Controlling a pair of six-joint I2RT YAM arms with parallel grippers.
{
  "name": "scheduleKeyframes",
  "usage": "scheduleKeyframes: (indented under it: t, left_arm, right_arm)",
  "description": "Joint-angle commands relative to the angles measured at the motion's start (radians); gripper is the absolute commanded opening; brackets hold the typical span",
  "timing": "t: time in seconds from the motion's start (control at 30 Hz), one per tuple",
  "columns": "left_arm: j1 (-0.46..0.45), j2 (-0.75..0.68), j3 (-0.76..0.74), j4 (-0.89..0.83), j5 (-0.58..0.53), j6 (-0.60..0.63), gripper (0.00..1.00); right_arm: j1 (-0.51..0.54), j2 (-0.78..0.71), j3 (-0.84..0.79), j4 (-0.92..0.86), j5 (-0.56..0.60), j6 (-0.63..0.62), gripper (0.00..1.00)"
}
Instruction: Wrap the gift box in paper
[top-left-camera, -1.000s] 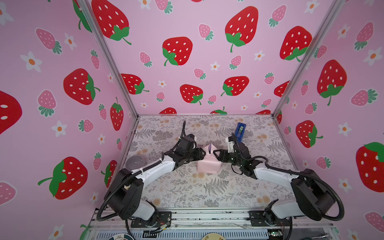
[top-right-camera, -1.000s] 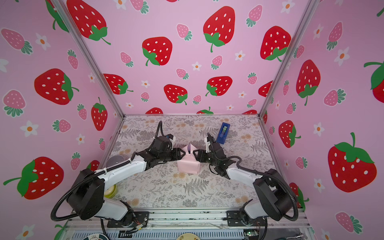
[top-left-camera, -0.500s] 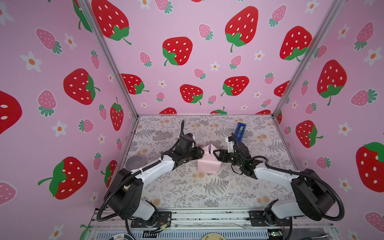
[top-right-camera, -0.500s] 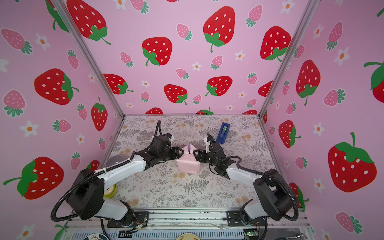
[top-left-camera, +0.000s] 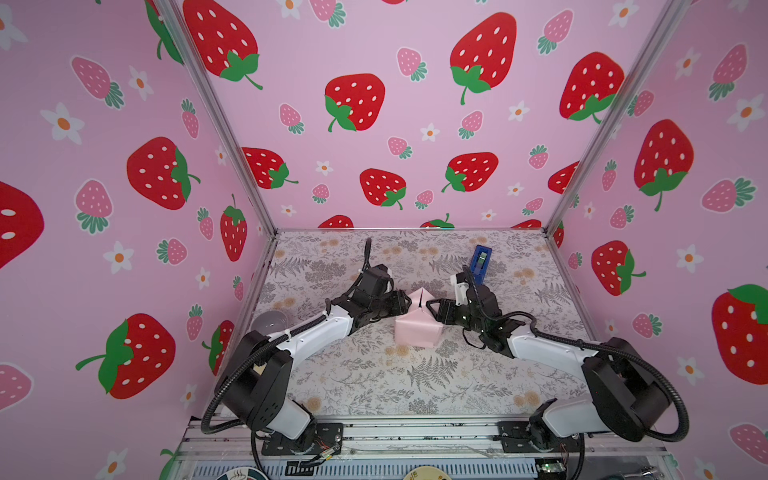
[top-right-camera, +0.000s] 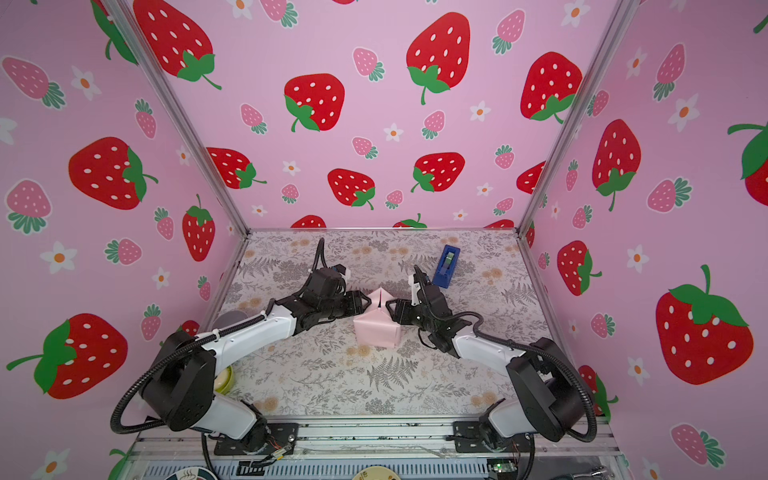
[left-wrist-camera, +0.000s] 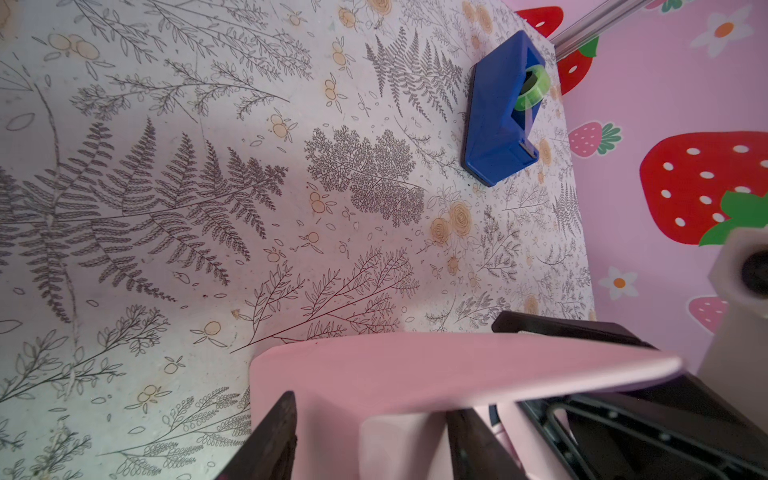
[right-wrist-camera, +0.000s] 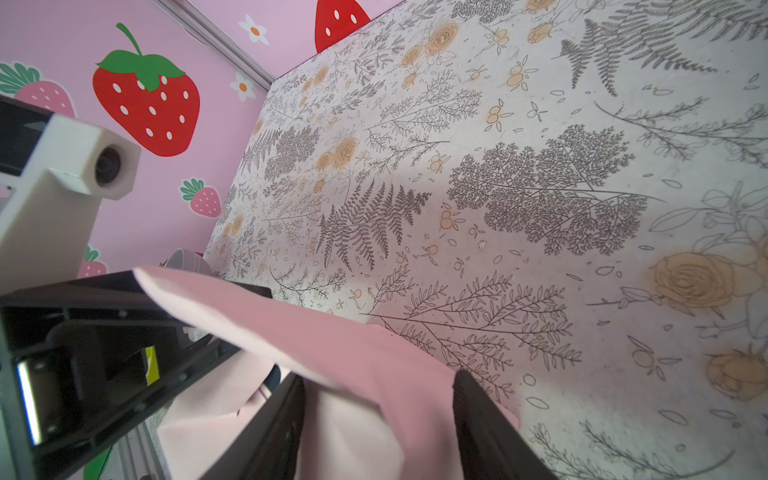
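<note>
Where the fern-and-rose printed counter (top-left-camera: 374, 374) lies between the strawberry walls (top-left-camera: 374, 62), the paper (top-left-camera: 415, 332) sits near its middle. Pale pink side out, it is folded up around the gift box into a blocky parcel with a peaked top. The box itself is hidden but for a dark slit at the peak. The left end effector (top-left-camera: 405, 305) meets the peak from the left and the right end effector (top-left-camera: 433, 309) from the right, the two nearly tip to tip. Left wrist view: jaws part-way apart, around the pink paper, not yet closed on it. Right wrist view: likewise, a paper fold between part-open fingers, not pressed. The blue tape dispenser (top-left-camera: 480, 259) stands behind the right arm, well apart from the parcel, green roll showing.
</note>
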Motion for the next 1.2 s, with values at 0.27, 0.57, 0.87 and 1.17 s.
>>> scheduleKeyframes:
  t: [0.27,0.57,0.87,1.17]
  left_arm:
    - [-0.035,0.021,-0.018,-0.105,-0.016,0.028,0.59]
    - [-0.053,0.035,-0.026,-0.179,-0.091,0.072,0.59]
    - [-0.065,0.038,-0.019,-0.227,-0.122,0.102,0.59]
    - [-0.066,0.034,-0.017,-0.253,-0.129,0.118,0.59]
  right_arm:
    - [0.023,0.017,-0.010,-0.154,-0.023,-0.047,0.59]
    - [0.023,-0.023,0.051,-0.223,-0.019,-0.299,0.54]
    - [0.009,0.001,0.102,-0.235,-0.211,-0.674,0.41]
    - [-0.060,0.038,0.170,-0.228,-0.389,-0.832,0.34]
